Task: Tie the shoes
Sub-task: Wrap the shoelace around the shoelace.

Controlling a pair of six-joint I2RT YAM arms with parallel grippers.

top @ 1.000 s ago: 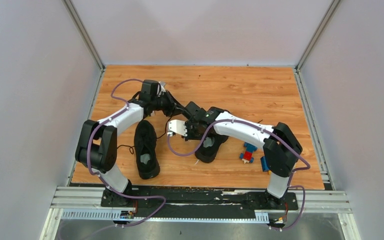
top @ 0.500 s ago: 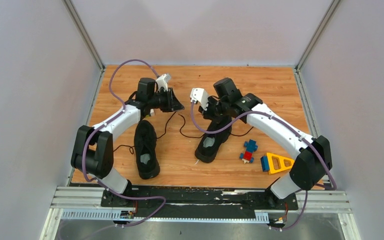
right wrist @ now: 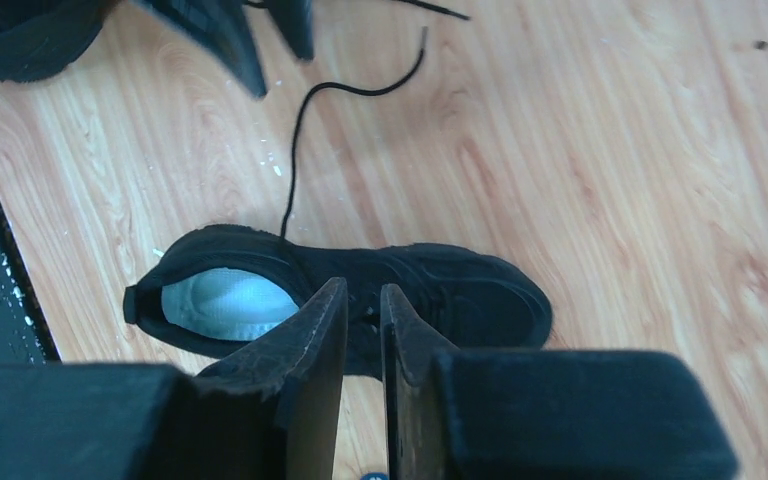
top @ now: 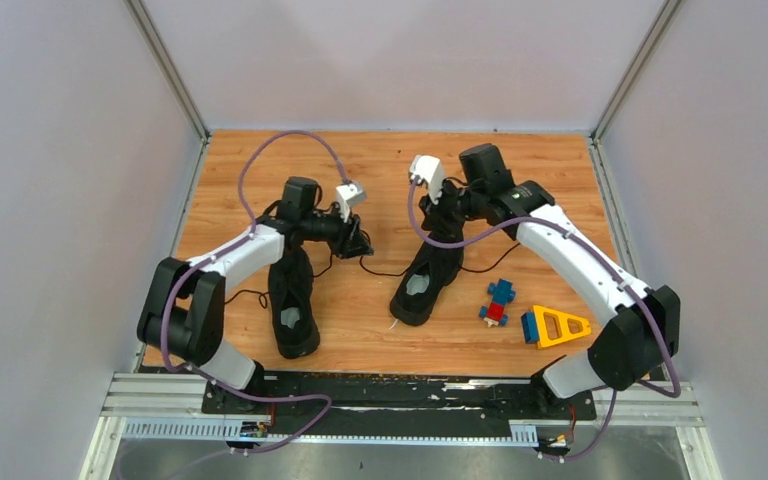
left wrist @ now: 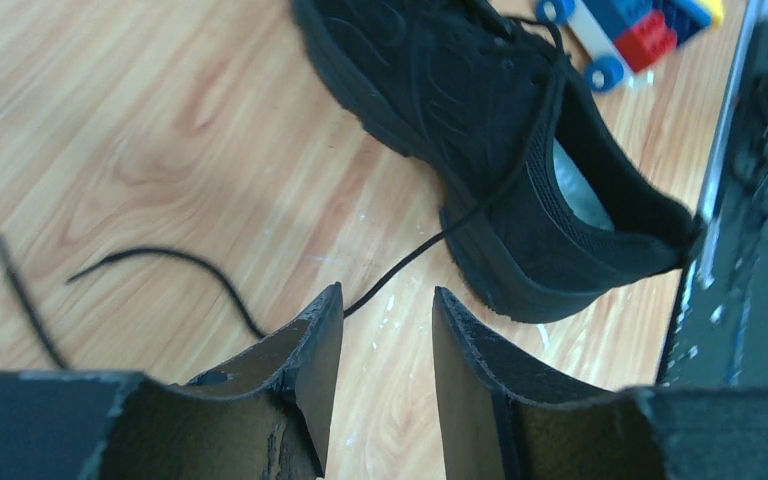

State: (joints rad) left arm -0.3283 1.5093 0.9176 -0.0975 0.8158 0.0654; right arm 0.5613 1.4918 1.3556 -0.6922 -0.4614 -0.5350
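Note:
Two black shoes lie on the wooden table. The left shoe (top: 294, 298) points away from me, and the right shoe (top: 426, 278) lies tilted beside it. My left gripper (top: 359, 246) hovers between them with its jaws open and empty (left wrist: 385, 295), above a loose lace (left wrist: 185, 262) on the floor. The right shoe (left wrist: 500, 130) lies just beyond those fingertips. My right gripper (top: 439, 222) hangs over the right shoe's toe end, its jaws a narrow gap apart with nothing between them (right wrist: 363, 292). Below it the right shoe (right wrist: 460, 290) shows a pale insole, and its lace (right wrist: 298, 115) trails away untied.
A blue and red toy car (top: 500, 300) and a yellow and blue triangle block (top: 552, 326) sit right of the right shoe. White walls close in the table on three sides. A metal rail (top: 400, 395) runs along the near edge.
The two grippers were close together and shut over the shoes; they have drawn apart and opened. The right arm swung up and to the right, and the laces now lie loose on the table.

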